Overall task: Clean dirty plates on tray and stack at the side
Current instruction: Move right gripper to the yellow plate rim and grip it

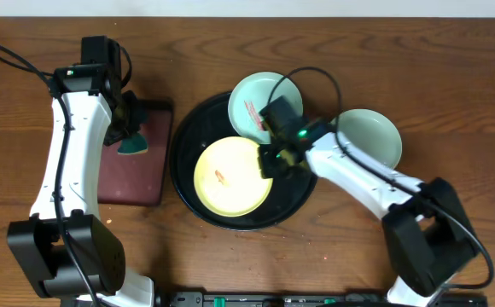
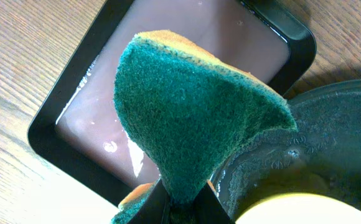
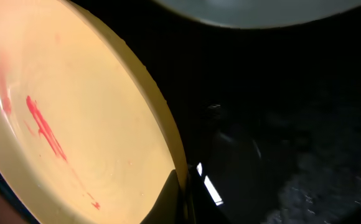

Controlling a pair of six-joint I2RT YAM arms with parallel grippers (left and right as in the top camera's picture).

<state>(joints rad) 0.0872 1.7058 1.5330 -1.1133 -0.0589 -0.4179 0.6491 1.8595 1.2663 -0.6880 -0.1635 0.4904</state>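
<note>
Left gripper (image 2: 183, 202) of mine pinches a green sponge (image 2: 187, 112) above the rectangular tray (image 2: 62, 134); my right gripper (image 1: 270, 160) nips the rim of the yellow plate (image 1: 230, 179) lying on the round black tray (image 1: 188, 136)

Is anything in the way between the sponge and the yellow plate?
Nothing visible. The left gripper holds the sponge over the rectangular tray; the yellow plate lies on the black tray beside it, right gripper at its far rim.

Wooden table (image 1: 230, 51) bears round tray (image 1: 287, 205), rectangular tray (image 1: 132, 175) and, seemingly, an aqua plate (image 1: 369, 136).
</note>
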